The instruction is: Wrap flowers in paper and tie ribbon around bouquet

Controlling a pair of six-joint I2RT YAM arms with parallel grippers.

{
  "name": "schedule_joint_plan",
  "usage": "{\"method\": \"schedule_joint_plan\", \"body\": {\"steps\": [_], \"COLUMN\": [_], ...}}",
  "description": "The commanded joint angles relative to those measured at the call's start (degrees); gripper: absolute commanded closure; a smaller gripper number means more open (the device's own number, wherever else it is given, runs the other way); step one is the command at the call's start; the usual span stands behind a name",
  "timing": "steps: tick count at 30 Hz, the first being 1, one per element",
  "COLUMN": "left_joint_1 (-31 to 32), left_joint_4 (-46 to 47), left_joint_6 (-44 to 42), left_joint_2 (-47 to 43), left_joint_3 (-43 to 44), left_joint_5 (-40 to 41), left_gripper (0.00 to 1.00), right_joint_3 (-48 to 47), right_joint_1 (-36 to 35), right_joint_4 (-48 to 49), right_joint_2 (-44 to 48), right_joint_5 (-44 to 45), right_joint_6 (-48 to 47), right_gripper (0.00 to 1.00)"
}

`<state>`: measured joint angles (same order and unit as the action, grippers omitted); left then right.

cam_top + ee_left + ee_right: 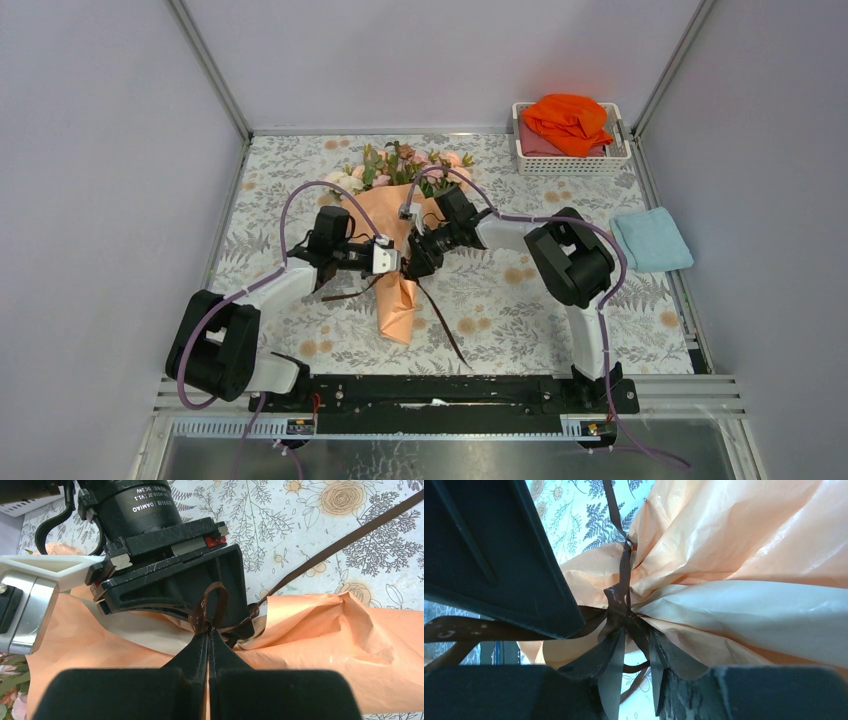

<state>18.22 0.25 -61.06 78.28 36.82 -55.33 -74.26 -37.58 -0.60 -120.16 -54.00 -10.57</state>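
Bouquet (398, 292): one. Ribbon (625, 572): one, pinched by left end effector (209, 635). Basket (565, 168): one.

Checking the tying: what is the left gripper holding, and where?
The left gripper pinches the ribbon at the base of a small loop, over the paper.

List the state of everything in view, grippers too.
bouquet: lying on the table, blooms toward the far side
paper: wrapped into a cone, cinched at its waist
flowers: sticking out of the wide end
ribbon: around the waist, tails loose on the table
left gripper: shut on a ribbon loop
right gripper: jaws apart at the cinch
orange cloth: crumpled in the white basket
blue cloth: folded, at the right table edge
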Motion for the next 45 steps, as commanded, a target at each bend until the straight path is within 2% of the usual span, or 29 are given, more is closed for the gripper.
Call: {"method": "schedule_joint_plan", "body": {"steps": [1,5,9,18,25,33,38,42,45], "left_joint_1": [-0.38,-0.38,-0.66,-1.74,-1.74,-0.71,0.01,0.41,0.41], "left_joint_4": [0.36,-0.13,-1.96,-0.99,1.62,4.74,7.35,7.47,6.92], "left_joint_6": [-0.82,-0.78,-2.03,-2.79,-1.49,-0.91,-0.18,-0.12,-0.04], "left_joint_2": [-0.59,-0.75,-1.08,-0.86,0.30,1.22,2.00,2.07,1.86], "left_joint_3": [-0.43,-0.41,-0.43,-0.19,-0.42,-2.07,-2.68,-2.44,-2.06], "left_joint_5": [-1.81,-1.68,-1.36,-0.83,-1.09,-1.12,-0.44,-0.09,0.21], "left_gripper": [1.00,1.00,1.00,1.00,1.00,1.00,1.00,1.00,1.00], "right_joint_3": [0.00,-0.18,0.40,2.28,2.76,5.11,6.16,5.76,5.60], "right_joint_1": [-1.26,-1.27,-0.60,1.73,3.18,3.29,3.27,3.28,3.26], "right_joint_4": [3.76,4.95,4.82,6.05,5.97,8.31,9.36,9.41,9.43], "right_joint_2": [0.74,1.36,3.75,9.30,9.79,7.84,8.82,8.74,9.21], "right_joint_5": [2.80,4.89,6.31,6.67,6.73,7.68,8.97,9.65,10.40], "right_joint_6": [1.68,3.25,3.21,5.60,6.62,9.27,9.64,9.69,9.56], "right_gripper": [0.71,0.90,1.00,1.00,1.00,0.92,0.83,0.85,0.92]}}
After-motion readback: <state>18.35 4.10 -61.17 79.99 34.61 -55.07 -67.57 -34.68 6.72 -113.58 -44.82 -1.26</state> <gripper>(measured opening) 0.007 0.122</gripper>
